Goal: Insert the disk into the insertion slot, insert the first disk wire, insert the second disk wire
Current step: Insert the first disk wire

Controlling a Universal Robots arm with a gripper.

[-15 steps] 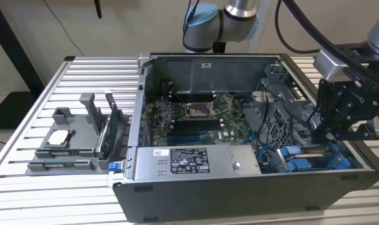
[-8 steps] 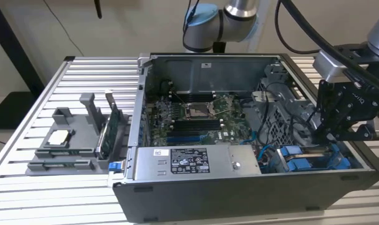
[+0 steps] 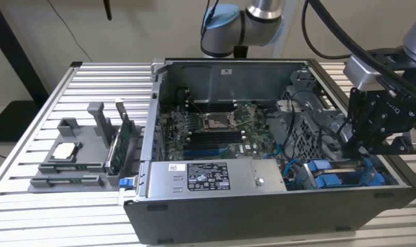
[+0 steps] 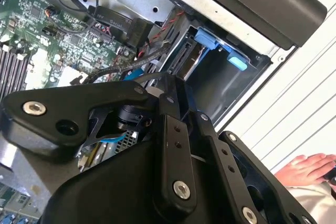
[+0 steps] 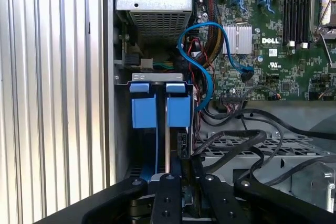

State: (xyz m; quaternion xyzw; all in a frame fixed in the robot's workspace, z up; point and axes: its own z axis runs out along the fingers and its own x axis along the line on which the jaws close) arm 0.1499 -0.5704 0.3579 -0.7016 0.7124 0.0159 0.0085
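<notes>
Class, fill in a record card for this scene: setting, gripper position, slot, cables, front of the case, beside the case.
Setting: open computer case on a slatted metal table
Gripper position: gripper low over the case's corner on the exterior view's right, above the insertion slot
Slot: dark bay with bright blue rails
Cables: blue cable curls between the motherboard and the slot
Front of case: power supply, grey box with a sticker
Beside case: grey parts holder on the exterior view's left
</notes>
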